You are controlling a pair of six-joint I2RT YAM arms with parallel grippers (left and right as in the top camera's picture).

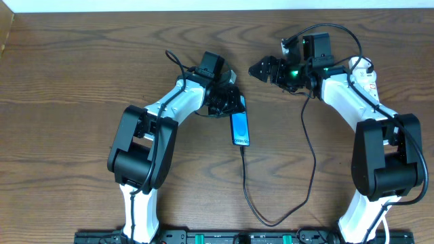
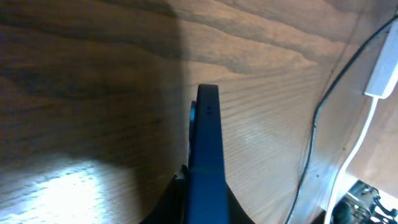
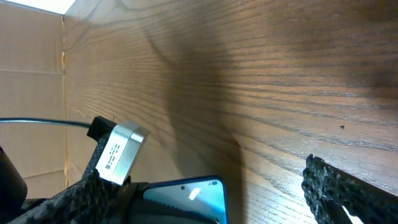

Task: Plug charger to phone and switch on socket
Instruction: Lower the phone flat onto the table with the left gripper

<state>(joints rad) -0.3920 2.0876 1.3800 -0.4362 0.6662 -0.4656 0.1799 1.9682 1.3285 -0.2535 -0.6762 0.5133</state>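
The slim blue-screened smartphone (image 1: 239, 129) is gripped at its far end by the closed left gripper (image 1: 232, 108), long axis toward the robot, thin black cable (image 1: 245, 183) at its near end, while the narrow white power strip (image 2: 384, 62) (barely seen overhead) is judged nearer the fully spread, empty right gripper (image 1: 260, 69).

Count: one phone (image 1: 240, 129); one charger (image 1: 243, 176), black cable; apparently one socket (image 2: 384, 68), a white strip with only its end in view; two robot arms, left arm (image 1: 146, 135) and right arm (image 1: 380, 135); one wooden surface (image 1: 68, 81).
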